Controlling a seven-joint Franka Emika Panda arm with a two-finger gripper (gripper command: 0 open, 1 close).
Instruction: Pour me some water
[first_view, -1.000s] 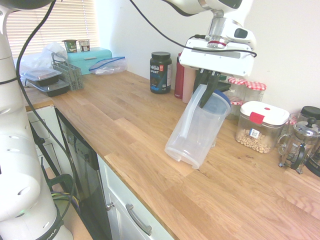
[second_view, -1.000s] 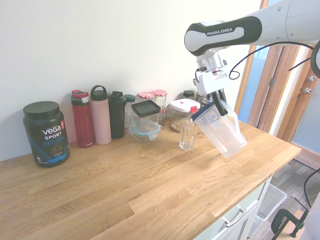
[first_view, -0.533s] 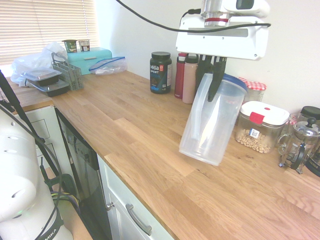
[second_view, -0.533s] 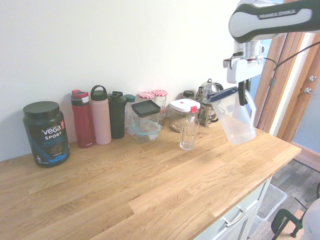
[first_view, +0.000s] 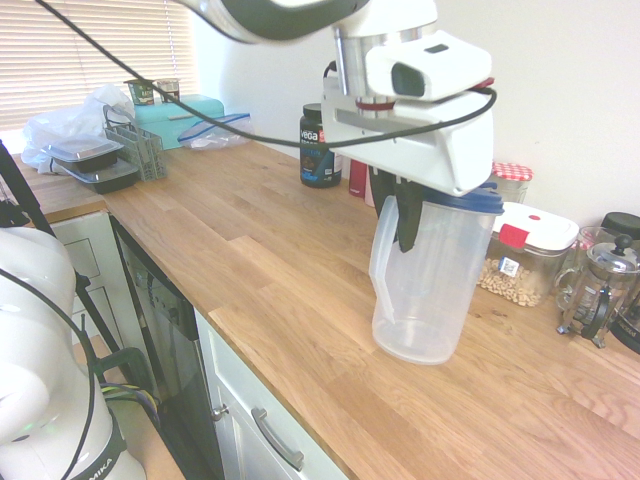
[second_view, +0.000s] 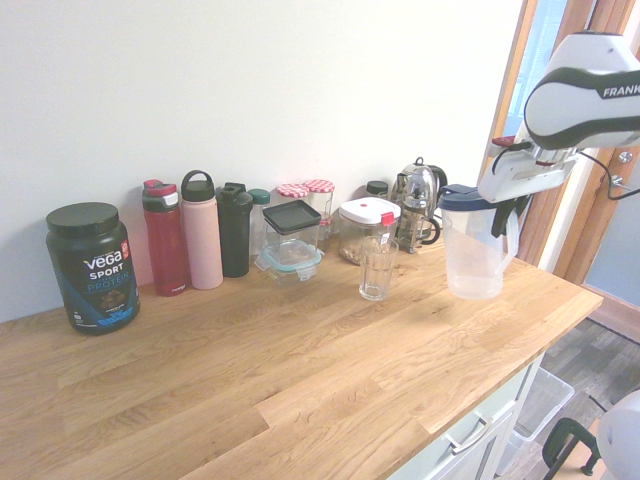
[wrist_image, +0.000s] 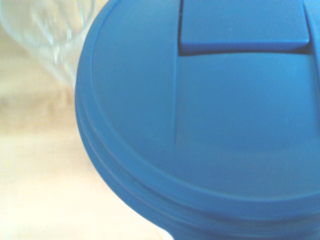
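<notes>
A clear plastic pitcher (first_view: 425, 290) with a blue lid (wrist_image: 200, 115) is held upright, its base a little above the wooden counter (first_view: 260, 270). It looks empty. My gripper (first_view: 405, 215) is shut on its handle from above; in the second exterior view the gripper (second_view: 506, 208) sits at the pitcher's (second_view: 472, 250) right side. A clear ribbed drinking glass (second_view: 377, 268) stands on the counter to the pitcher's left, apart from it. In the wrist view the glass (wrist_image: 52, 35) shows blurred beside the lid. The arm and pitcher hide the glass in the first exterior view.
Along the wall stand a black Vega tub (second_view: 92, 267), red, pink and black bottles (second_view: 201, 230), a lidded food box (second_view: 291, 238), jars, a canister with a white lid (first_view: 525, 252) and a French press (second_view: 417, 203). Containers and a teal box (first_view: 178, 118) sit at the counter's far end.
The pitcher has swung from tilted to upright and stayed in the air above the counter, moving away from the glass toward the counter's end. The gripper kept its hold on the handle.
</notes>
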